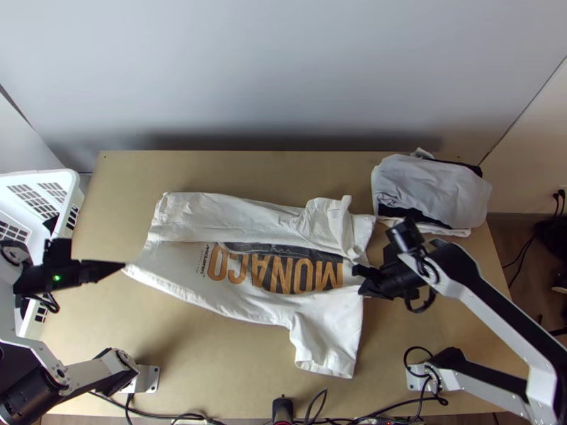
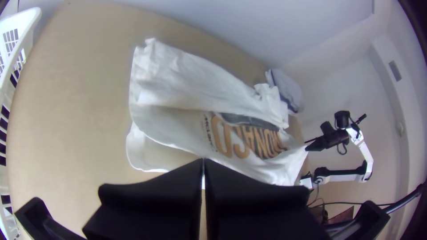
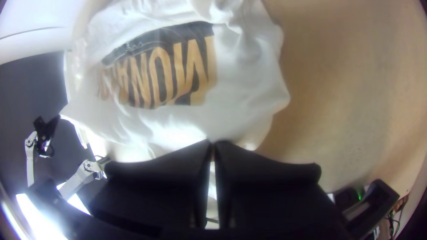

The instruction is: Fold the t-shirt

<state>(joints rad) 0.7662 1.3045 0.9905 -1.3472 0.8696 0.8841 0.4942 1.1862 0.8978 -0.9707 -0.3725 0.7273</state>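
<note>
your right arm (image 1: 489, 306) has white and black links with black joints (image 1: 406, 235), a thin black cable (image 1: 414, 310) looping by its wrist; your left arm (image 1: 85, 374) has pale links, screws (image 1: 61, 372) and a pale base plate (image 1: 150, 380); your left gripper (image 1: 125, 266) is black, with a green light (image 1: 57, 278)

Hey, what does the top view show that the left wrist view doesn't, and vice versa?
Top view: the left arm's base, near the table's near edge. Left wrist view: a grey rectangle on a white surface beyond the table. Both: the t-shirt held by the left gripper and right gripper, the basket and the cloth pile.
</note>
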